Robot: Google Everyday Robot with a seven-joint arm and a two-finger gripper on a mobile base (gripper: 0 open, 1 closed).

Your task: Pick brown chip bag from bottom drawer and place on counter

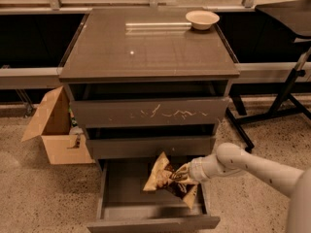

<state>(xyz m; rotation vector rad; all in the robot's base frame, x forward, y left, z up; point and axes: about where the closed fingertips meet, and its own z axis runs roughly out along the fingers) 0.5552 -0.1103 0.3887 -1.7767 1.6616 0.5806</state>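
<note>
The brown chip bag [160,176] hangs tilted over the right half of the open bottom drawer [121,191], one cream corner pointing up. My gripper [181,174] reaches in from the right on the white arm and is shut on the bag's right side; the bag hides the fingertips. The counter [146,47] is the glossy top of the cabinet above. The two upper drawers are slightly ajar.
A cream bowl [202,18] stands at the counter's back right corner. An open cardboard box [53,130] sits on the floor left of the cabinet. A black table with tubular legs [286,93] stands to the right.
</note>
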